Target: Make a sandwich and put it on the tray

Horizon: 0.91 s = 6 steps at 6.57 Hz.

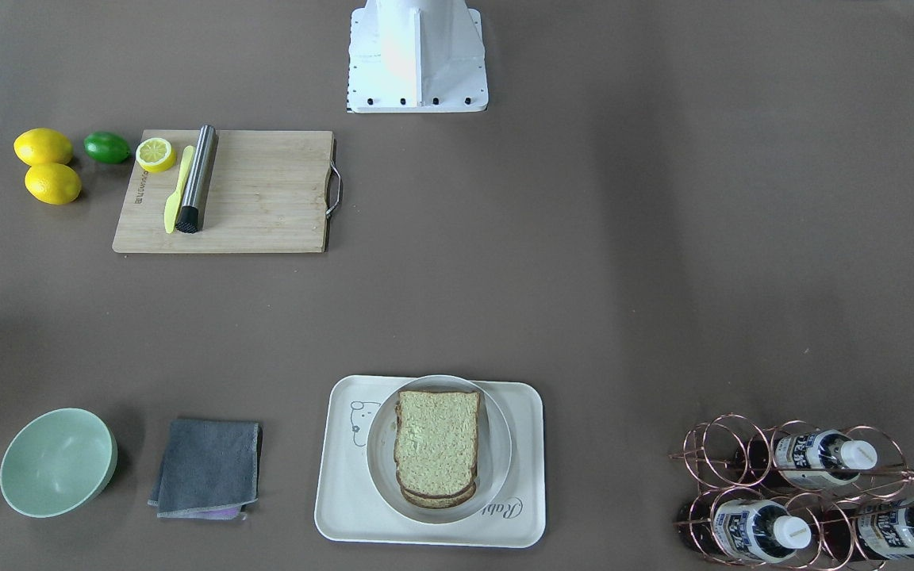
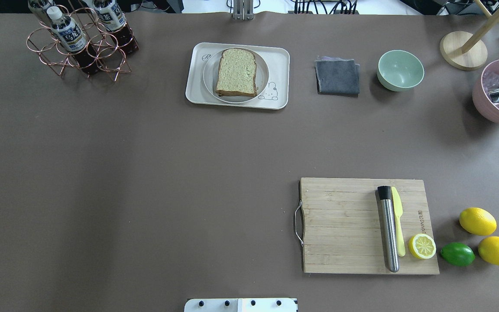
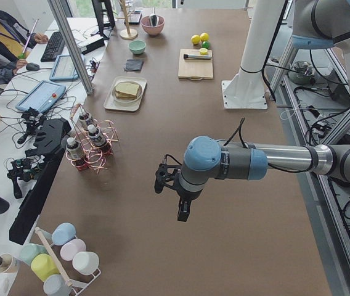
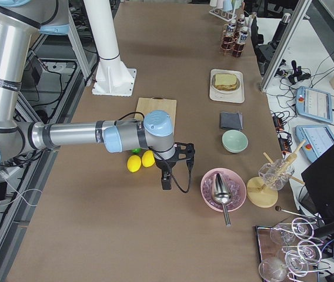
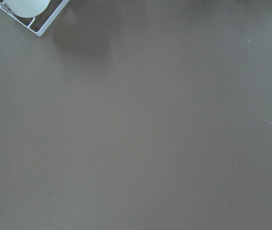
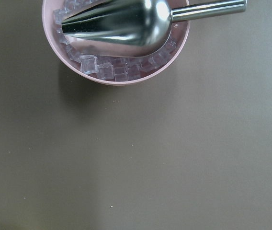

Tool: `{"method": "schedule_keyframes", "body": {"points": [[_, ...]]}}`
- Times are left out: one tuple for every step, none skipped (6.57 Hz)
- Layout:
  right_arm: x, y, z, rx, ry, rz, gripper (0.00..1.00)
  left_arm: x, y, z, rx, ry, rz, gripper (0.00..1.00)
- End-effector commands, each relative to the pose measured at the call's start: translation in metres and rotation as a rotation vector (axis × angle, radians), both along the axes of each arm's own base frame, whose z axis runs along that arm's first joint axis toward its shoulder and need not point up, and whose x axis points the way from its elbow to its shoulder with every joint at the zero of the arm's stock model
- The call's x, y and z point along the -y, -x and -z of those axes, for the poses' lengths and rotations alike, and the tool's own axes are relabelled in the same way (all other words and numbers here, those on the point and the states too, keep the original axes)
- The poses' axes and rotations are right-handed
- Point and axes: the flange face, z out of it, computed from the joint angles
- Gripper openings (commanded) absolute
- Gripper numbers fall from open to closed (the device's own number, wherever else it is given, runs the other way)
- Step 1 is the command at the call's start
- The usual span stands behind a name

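The sandwich (image 1: pixel 436 452) lies stacked on the tray (image 1: pixel 339 507), apparently finished; how wide the left gripper (image 3: pixel 182 213) or right gripper (image 4: pixel 166 182) stands cannot be told.

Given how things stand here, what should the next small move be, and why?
Probably none on the food. The sandwich already sits stacked on the round plate, which rests inside the tray. The left arm and right arm hang well away from it. I'd hold them parked. What lies between the slices does not show.
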Motion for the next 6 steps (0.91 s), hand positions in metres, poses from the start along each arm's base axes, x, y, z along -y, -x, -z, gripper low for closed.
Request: {"method": "schedule_keyframes", "body": {"points": [[0.0012,0.0002,0.0005,-0.001,-0.001,0.000,1.00,-0.0041,0.0001,-0.0044,0.007,-0.018,0.001,0.98],[0.0019,0.0003,0.0021,0.001,-0.006,0.001,1.00,-0.0076,-0.0006,-0.0041,0.008,-0.029,0.000,0.98],[0.0019,0.0004,0.0021,0.001,-0.006,0.001,1.00,-0.0103,-0.0011,-0.0062,0.007,-0.023,0.000,0.98],[0.0025,0.0004,0.0026,0.001,-0.006,0.001,1.00,-0.0105,-0.0010,-0.0071,0.008,-0.021,0.001,0.98],[0.0026,0.0004,0.0027,0.001,-0.007,0.001,1.00,-0.0108,-0.0017,-0.0060,0.007,-0.023,-0.001,0.98],[0.0018,0.0003,0.0020,0.001,-0.004,0.001,1.00,-0.0110,-0.0012,-0.0060,0.007,-0.024,-0.001,0.98]]}}
